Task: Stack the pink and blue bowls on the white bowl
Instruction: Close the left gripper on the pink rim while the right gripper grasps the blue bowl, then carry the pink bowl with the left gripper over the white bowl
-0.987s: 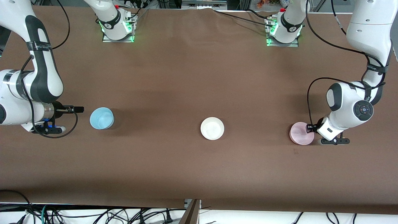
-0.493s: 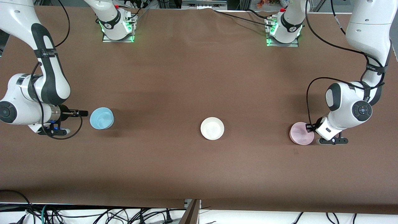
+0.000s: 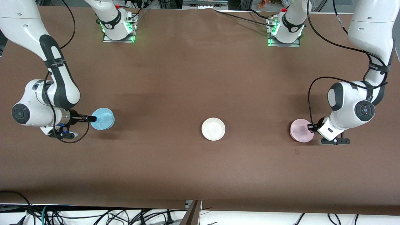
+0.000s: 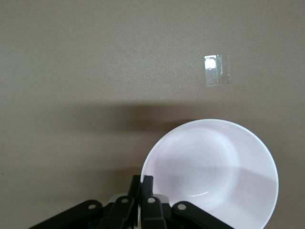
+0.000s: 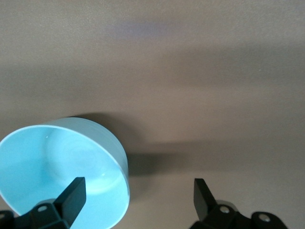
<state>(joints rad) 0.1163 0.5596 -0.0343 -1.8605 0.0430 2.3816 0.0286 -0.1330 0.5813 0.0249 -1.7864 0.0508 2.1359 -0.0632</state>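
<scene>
While both arms grab bowls, stacking has not begun.
Left end effector pinches the pink bowl rim; right end effector, wide open, straddles the blue bowl rim and must close, then carry to the white bowl.

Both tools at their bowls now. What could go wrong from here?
1. The left tool pinches the pink bowl only at its rim, so the bowl could tilt or slip during the carry.
2. The right tool is open with the blue bowl wall off-centre between its fingers; closing may shove or tip the bowl.
3. Both bowls go to the white bowl midway between them; arriving together, the arms could collide.
</scene>
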